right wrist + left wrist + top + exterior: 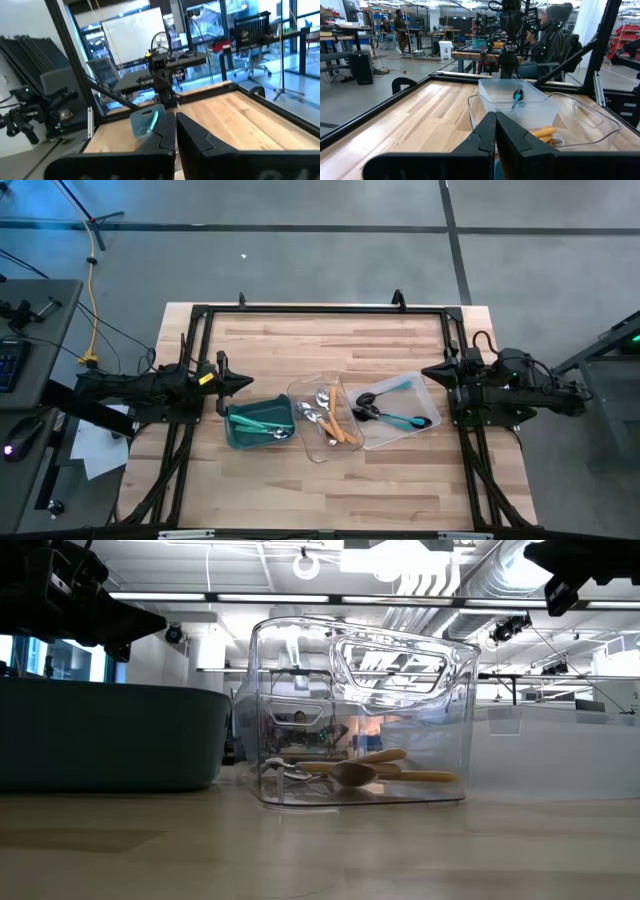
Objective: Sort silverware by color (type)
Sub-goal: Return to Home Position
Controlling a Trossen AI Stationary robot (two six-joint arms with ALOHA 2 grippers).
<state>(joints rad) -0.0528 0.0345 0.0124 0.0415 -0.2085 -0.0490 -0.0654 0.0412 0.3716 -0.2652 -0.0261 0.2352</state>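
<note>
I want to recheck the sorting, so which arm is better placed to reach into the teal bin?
Left. The left tool hangs close by the teal bin; the right tool sits beyond both clear trays.

**Nothing legible**

No word, number, brand or sign can be read in any view; the pale board (131, 31) well beyond the right gripper (175, 119) is too blurred to show writing; the yellow tag (206, 378) just behind the left gripper (243, 383) is too small to read.
</note>
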